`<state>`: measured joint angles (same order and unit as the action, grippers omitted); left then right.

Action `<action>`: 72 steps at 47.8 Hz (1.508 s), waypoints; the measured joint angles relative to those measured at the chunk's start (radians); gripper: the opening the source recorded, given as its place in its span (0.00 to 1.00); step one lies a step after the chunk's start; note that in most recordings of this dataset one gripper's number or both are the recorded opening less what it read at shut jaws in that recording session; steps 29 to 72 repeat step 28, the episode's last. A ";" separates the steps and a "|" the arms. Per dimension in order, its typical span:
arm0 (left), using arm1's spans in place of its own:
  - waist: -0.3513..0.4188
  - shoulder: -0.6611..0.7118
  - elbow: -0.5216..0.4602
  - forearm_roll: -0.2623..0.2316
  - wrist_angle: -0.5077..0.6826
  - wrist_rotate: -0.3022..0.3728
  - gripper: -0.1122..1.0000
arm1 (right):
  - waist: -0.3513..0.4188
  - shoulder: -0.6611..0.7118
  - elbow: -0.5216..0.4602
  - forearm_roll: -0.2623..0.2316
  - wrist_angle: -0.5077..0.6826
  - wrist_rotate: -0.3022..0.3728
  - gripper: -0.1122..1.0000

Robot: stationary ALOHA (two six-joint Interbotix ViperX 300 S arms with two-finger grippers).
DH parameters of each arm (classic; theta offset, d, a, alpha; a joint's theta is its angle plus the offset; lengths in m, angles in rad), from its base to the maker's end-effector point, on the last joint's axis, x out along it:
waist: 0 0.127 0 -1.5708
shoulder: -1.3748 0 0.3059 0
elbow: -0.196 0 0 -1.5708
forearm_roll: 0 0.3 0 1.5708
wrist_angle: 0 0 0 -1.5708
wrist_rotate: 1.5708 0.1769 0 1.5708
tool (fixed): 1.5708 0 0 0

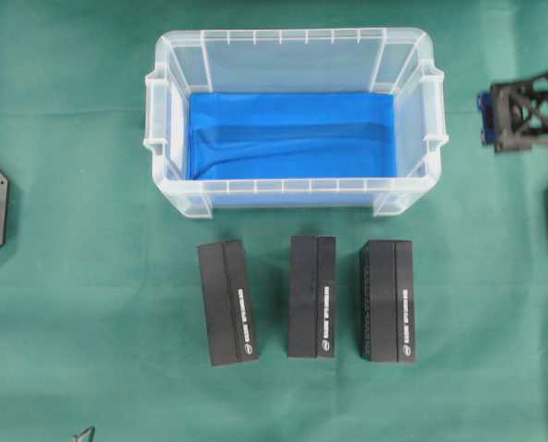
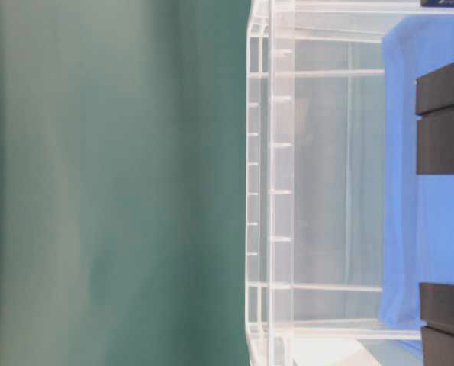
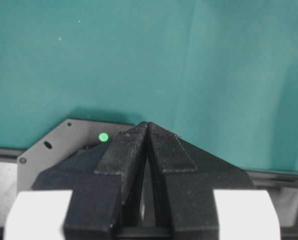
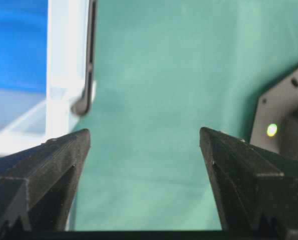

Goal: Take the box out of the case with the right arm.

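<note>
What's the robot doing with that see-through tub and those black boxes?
Nothing is being held right now. The clear tub sits on the green cloth with only a blue sheet in its bottom. Three black boxes stand in a row on the cloth in front of it, outside the tub. The right claw is open and empty, off to the tub's right side over the cloth. The left claw is shut and parked away from everything.

matte black ribbed jaws on both arms, white fittings on the left.
</note>
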<state>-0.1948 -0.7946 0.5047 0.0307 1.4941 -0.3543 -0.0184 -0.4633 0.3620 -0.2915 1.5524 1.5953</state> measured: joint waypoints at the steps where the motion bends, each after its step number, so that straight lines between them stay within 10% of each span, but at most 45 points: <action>1: 0.002 0.002 0.002 0.002 0.000 -0.002 0.10 | -0.012 -0.002 0.000 0.000 -0.003 -0.009 0.88; 72: 0.002 0.002 0.002 0.002 0.000 -0.002 0.10 | -0.100 0.000 0.008 0.011 -0.023 -0.080 0.88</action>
